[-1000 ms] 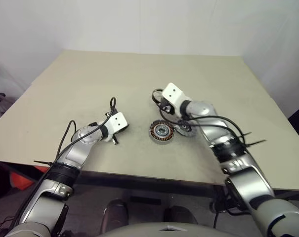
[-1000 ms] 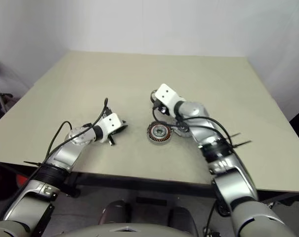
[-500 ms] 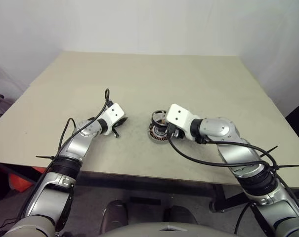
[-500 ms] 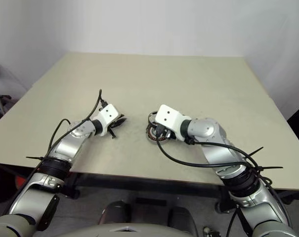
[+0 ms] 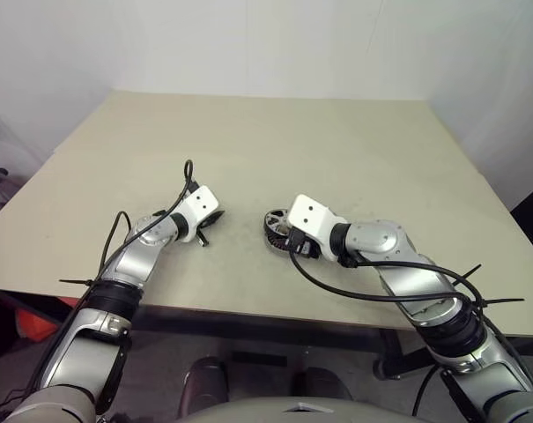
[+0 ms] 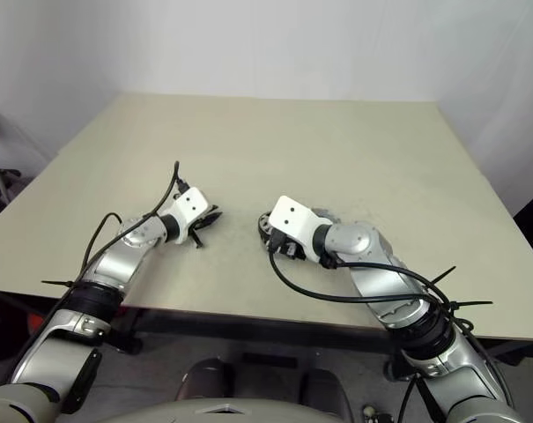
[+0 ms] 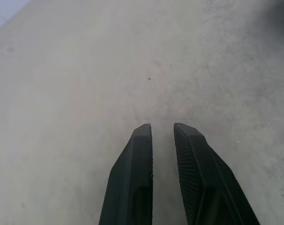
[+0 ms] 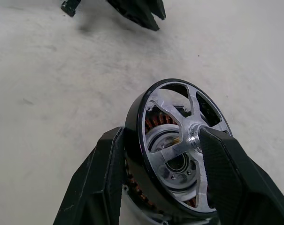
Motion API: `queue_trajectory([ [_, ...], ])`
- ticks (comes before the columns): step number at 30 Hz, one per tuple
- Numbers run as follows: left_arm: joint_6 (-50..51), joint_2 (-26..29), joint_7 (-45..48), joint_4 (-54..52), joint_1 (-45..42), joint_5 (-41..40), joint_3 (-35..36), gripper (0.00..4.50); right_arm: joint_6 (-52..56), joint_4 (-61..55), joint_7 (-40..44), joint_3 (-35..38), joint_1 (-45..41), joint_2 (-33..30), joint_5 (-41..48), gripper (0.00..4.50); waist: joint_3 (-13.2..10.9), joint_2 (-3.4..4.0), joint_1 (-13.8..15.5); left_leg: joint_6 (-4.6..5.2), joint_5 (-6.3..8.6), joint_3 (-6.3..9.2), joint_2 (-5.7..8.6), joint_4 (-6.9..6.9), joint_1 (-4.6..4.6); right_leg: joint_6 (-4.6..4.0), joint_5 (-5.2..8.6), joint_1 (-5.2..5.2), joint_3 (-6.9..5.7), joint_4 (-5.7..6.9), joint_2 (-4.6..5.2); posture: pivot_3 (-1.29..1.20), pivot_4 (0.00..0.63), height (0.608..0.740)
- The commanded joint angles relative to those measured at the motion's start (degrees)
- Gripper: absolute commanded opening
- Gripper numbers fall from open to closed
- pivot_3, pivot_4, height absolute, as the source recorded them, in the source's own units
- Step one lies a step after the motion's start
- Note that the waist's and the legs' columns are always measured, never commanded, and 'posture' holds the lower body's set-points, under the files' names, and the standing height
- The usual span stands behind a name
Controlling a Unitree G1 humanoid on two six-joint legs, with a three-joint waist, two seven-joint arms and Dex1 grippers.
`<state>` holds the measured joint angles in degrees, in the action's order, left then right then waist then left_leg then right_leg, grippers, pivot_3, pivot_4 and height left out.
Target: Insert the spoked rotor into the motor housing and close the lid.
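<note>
My right gripper [image 8: 163, 133] is shut on the spoked rotor [image 8: 180, 118], a dark-rimmed silver wheel with one finger on each side. The rotor sits tilted on top of the motor housing [image 8: 137, 193], whose copper windings show through the spokes. In the eye views both sit at the table's middle [image 5: 276, 227], half covered by my right hand. My left gripper [image 7: 163, 127] hovers over bare table a hand's width to their left, fingers a narrow slit apart and empty. A grey sliver [image 6: 326, 212] behind my right wrist may be the lid; I cannot tell.
The beige table [image 5: 275, 141] stretches wide beyond both hands. Its front edge runs close below my forearms. Black cables loop off both wrists [image 5: 354, 286].
My right hand has drawn back toward me from beyond the housing and now covers it, with the rotor resting on top. The left arm has shifted slightly away from me and to the left.
</note>
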<state>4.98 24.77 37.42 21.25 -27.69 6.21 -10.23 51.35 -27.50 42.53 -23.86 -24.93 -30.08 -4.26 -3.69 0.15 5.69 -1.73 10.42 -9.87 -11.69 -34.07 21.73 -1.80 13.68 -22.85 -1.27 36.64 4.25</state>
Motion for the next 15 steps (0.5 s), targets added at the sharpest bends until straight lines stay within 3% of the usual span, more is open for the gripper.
queue_trajectory([
  [1, -0.29, 0.71, -0.35, -2.56, -0.13, 0.13, 0.51, 0.83, -1.58, -0.09, -0.94, 0.14, -0.81, -0.05, 0.1, 2.01, 0.0, 0.0, 0.0, 0.0, 0.0, 0.0, 0.0, 0.0, 0.0, 0.0, 0.0, 0.0, 0.0, 0.0, 0.0, 0.0, 0.0, 0.74],
  [15, -0.5, 0.15, -0.41, -2.53, 0.25, 1.13, -0.52, 0.83, -2.15, 1.37, -0.87, 0.03, -2.49, -1.4, 0.17, 2.01, 0.0, 0.0, 0.0, -0.01, 0.0, 0.0, 0.0, 0.0, 0.0, 0.0, 0.0, 0.01, 0.0, 0.0, 0.0, 0.0, 0.0, 0.74],
])
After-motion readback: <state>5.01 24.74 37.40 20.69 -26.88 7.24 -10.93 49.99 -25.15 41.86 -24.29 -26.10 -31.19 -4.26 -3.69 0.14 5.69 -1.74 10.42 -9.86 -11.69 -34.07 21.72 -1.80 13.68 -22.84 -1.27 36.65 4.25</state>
